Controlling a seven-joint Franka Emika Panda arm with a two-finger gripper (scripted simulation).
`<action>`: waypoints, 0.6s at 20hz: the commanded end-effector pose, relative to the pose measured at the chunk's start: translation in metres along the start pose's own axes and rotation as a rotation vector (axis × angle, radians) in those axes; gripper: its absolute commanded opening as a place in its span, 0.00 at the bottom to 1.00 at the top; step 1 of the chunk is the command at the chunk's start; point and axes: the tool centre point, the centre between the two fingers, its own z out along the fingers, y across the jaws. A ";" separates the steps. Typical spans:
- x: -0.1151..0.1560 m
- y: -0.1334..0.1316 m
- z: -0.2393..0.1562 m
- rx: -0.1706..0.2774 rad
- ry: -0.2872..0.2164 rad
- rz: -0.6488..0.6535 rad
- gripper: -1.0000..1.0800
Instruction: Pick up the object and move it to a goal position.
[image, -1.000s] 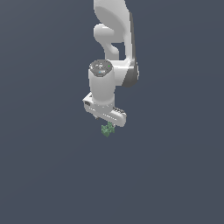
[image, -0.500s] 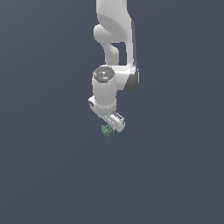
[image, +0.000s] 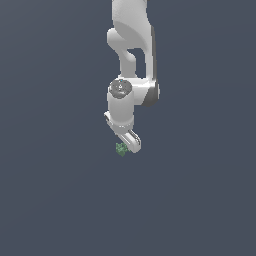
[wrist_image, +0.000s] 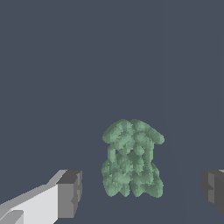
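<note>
The small green, bumpy-edged lump (wrist_image: 131, 159) sits on the flat dark grey desk (image: 60, 200), right under the white robot gripper (image: 125, 146). In the wrist view the jaws are spread wide, dark pads either side of the lump with clear gaps, holding nothing. Risk-wise: it's tiny and irregular, so closing off-centre could probably squirt it sideways or pinch just a bump.

Green lump (wrist_image: 131, 159) rough, knobbly, matt, gripper (wrist_image: 140, 192) body smooth white plastic-look, faint sheen, finger pads (wrist_image: 70, 192) flat matt dark grey, arm (image: 131, 50) glossy white shell, ground (image: 50, 200) uniform matt slate.
</note>
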 end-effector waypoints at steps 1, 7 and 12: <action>-0.001 0.000 0.002 0.000 0.000 0.018 0.96; -0.001 0.000 0.003 -0.001 0.000 0.020 0.96; -0.001 0.001 0.018 -0.001 0.000 0.021 0.96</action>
